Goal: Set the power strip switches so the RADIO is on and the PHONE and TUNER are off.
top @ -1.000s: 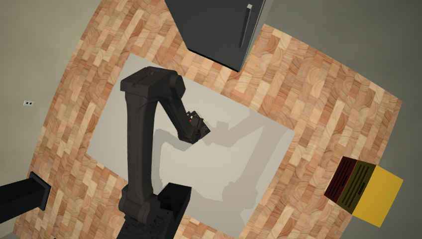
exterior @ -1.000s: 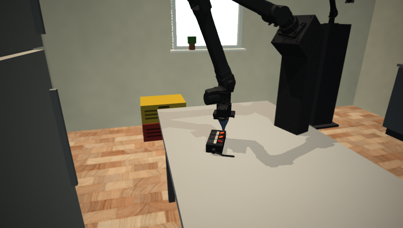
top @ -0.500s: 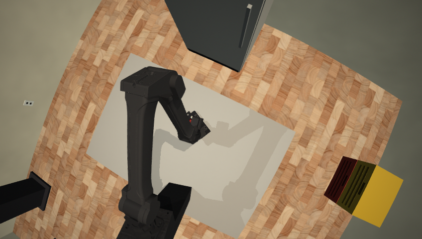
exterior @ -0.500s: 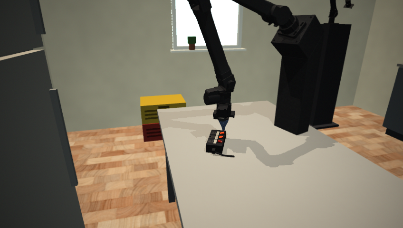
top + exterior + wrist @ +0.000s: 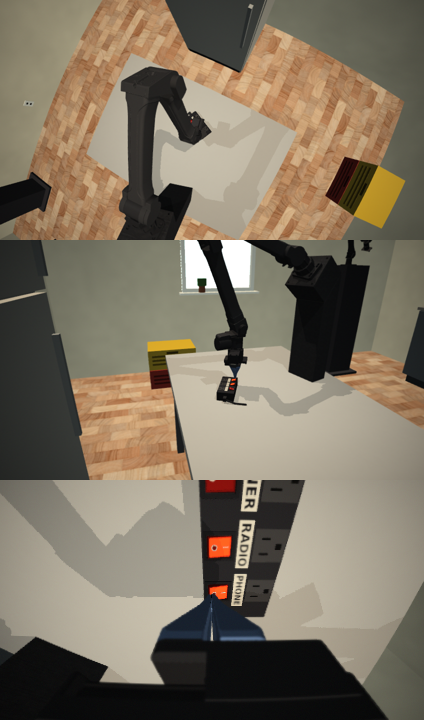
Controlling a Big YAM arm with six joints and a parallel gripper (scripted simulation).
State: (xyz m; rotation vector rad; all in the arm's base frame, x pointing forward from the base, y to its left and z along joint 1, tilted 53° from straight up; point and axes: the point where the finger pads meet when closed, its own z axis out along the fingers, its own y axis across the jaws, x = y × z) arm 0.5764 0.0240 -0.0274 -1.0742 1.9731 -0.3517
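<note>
A black power strip (image 5: 226, 388) (image 5: 250, 540) lies flat on the grey table (image 5: 297, 430), right way up. In the wrist view its switches are marked. The PHONE switch (image 5: 218, 591) is bright orange-red, the RADIO switch (image 5: 219, 547) is bright orange-red, and the TUNER switch (image 5: 220, 485) at the frame's top edge is a darker red. My gripper (image 5: 211, 599) (image 5: 234, 376) is shut with nothing in it. Its blue fingertips point straight down and their tip sits at the near edge of the PHONE switch. In the top view the arm hides most of the strip (image 5: 192, 118).
A short black cable (image 5: 236, 402) sticks out of the strip's near end. The arm's black base column (image 5: 315, 320) stands at the table's far right. A yellow and red crate (image 5: 166, 358) stands on the floor beyond the table's left corner. A dark cabinet (image 5: 220, 29) stands nearby.
</note>
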